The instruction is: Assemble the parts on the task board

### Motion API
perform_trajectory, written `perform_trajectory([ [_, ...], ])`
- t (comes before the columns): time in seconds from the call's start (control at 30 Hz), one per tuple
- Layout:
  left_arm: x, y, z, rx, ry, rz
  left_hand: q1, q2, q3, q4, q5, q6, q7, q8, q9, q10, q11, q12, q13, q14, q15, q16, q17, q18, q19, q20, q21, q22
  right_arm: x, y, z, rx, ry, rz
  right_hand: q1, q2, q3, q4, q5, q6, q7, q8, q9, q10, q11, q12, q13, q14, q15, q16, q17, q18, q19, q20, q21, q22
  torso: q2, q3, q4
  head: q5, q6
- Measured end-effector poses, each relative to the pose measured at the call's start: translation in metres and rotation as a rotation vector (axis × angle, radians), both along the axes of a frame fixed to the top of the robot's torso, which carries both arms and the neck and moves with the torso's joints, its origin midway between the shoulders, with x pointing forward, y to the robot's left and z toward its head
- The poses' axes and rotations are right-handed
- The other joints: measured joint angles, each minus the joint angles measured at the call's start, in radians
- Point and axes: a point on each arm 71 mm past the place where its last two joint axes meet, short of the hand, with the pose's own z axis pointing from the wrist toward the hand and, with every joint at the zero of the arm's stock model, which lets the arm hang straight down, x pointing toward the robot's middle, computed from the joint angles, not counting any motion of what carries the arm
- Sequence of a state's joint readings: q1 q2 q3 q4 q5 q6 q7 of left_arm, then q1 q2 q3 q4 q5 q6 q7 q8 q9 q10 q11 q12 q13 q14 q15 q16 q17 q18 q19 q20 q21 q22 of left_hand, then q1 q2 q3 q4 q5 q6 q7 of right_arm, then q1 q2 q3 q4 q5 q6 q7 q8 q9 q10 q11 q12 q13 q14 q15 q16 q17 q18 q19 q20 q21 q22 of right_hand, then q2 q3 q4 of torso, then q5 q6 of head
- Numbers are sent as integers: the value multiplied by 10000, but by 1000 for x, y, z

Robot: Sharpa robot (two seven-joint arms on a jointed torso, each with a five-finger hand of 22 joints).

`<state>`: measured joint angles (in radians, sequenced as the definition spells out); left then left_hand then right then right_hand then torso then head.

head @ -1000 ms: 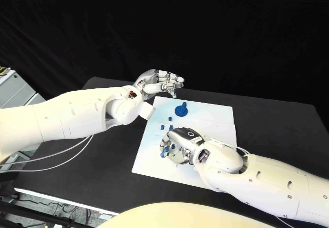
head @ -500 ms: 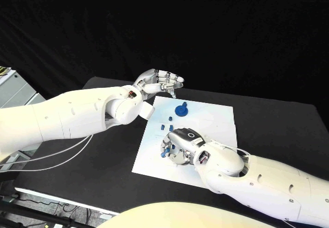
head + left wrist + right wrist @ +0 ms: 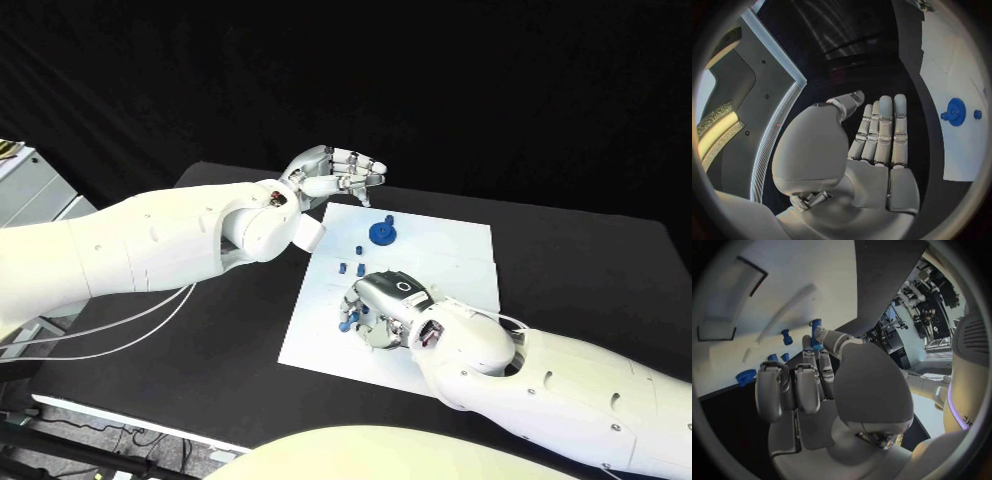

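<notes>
The white task board (image 3: 450,250) lies in the middle of the black table. A blue round part (image 3: 379,232) stands near its far left corner, with small blue pegs (image 3: 355,250) just in front of it. My right hand (image 3: 384,304) hovers low over the board's near left area with its fingers curled. In the right wrist view its thumb and a finger pinch a blue peg (image 3: 816,329), and other small blue parts (image 3: 786,336) lie on the board beyond the fingers. My left hand (image 3: 335,172) is raised past the board's far left corner and holds nothing, its fingers (image 3: 881,127) straight.
Black corner marks outline a rectangle on the board ahead of my right hand. The left wrist view shows the round part (image 3: 955,111) and a small peg (image 3: 977,114) on the board (image 3: 954,60). A grey cabinet (image 3: 29,190) stands off the table's left side.
My right hand has crept very slightly toward the board's near edge. My left hand and the parts on the board stay where they were.
</notes>
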<state>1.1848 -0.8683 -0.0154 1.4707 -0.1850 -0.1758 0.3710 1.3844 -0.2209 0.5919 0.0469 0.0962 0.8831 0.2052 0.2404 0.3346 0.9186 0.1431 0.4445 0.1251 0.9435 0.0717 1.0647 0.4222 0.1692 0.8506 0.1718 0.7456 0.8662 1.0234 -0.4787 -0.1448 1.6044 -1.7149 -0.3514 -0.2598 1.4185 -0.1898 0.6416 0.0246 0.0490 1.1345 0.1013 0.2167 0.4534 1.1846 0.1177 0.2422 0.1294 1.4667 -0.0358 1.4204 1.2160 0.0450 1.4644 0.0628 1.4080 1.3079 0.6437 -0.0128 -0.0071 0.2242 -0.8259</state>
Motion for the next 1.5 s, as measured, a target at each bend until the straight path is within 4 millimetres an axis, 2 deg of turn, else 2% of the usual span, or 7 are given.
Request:
perform_trajectory([
  [0.9, 0, 1, 0, 13, 15, 3, 0, 0, 0, 0, 0, 0, 0, 0, 0, 0, 0, 0, 2, 0, 0, 0, -9, 1, 0, 0, 0, -9, -5, 5, 2, -330, -137, 87, -69, -68, 16, -41, -14, 21, 21, -24, 20, 0, -1, -11, 90, 2, 2, 0, -52, 1, 0, 0, -2, -3, -6, 0, -7, -10, 30],
  [1.1, 0, 1, 0, 14, 18, 2, 0, 0, 0, 0, 0, 0, 0, 0, 0, -37, -37, 0, -9, 0, 0, 0, -9, 0, 0, 0, 0, -9, -5, 9, 3, -546, -174, 133, -280, -43, 2, -114, -14, -130, 146, -84, 39, 2, 1, -184, 115, 16, 17, -61, -139, 1, 0, 0, -130, -4, -5, -1, 0, -47, 37],
  [1.17, 0, 1, 0, 15, 20, 2, 0, 0, 0, 0, 0, 0, 0, 0, 0, -37, -37, 0, -10, 0, 0, 0, -9, 0, 0, 0, 0, -9, -4, 10, 2, -594, -180, 146, -404, -104, 14, -126, 76, -288, 164, -164, 44, 3, 1, -305, 127, 17, 18, -61, -170, 2, 0, 0, -159, -4, -5, -4, 0, -54, 38],
  [1.23, 0, 1, 0, 17, 22, 3, 0, 0, 0, 0, 0, 0, 0, 0, 0, -37, -37, 0, -10, 0, 0, 0, -8, 1, 0, 0, 0, -9, -4, 11, 2, -619, -178, 156, -632, -116, -41, -115, 245, -450, 193, -276, 34, 86, -92, -432, 121, 19, 18, -99, -193, 2, 0, 0, -211, -5, -5, -7, -1, -58, 38],
  [1.33, 0, 1, 0, 19, 26, 3, 0, 0, 0, 0, 0, 0, 0, 0, 0, -37, -37, 0, -10, 0, 0, 0, -8, 1, 0, 0, 0, -9, -4, 12, 2, -622, -181, 162, -942, -335, -174, 6, 270, -735, 296, -474, -40, 246, -495, -758, 27, -27, 152, -100, -92, 5, 27, 107, -490, -5, -5, -8, -2, -61, 38],
  [1.37, 0, 1, 0, 20, 28, 3, 0, 0, 0, 0, 0, 0, 0, 0, -1, -37, -37, 0, -10, 0, 0, 0, -8, 0, 0, 0, 0, -9, -4, 12, 2, -610, -180, 162, -1053, -448, -227, 59, 312, -846, 328, -549, -66, 21, -526, -923, -20, 0, 217, -100, -157, 5, -2, 150, -776, -6, -5, -8, -3, -64, 39],
  [1.5, 0, 1, 0, 25, 35, 8, 0, 0, 0, 0, 0, 0, 0, 0, 0, -37, -37, 0, -9, 0, 0, 0, -8, 0, 0, 0, 0, -9, -4, 13, 2, -534, -175, 168, -1103, -691, -513, 78, 324, -1206, 340, -798, -131, -715, -328, -1200, -177, -3, 357, -261, -511, 5, 17, 273, -1696, -6, -5, -8, -6, -71, 61],
])
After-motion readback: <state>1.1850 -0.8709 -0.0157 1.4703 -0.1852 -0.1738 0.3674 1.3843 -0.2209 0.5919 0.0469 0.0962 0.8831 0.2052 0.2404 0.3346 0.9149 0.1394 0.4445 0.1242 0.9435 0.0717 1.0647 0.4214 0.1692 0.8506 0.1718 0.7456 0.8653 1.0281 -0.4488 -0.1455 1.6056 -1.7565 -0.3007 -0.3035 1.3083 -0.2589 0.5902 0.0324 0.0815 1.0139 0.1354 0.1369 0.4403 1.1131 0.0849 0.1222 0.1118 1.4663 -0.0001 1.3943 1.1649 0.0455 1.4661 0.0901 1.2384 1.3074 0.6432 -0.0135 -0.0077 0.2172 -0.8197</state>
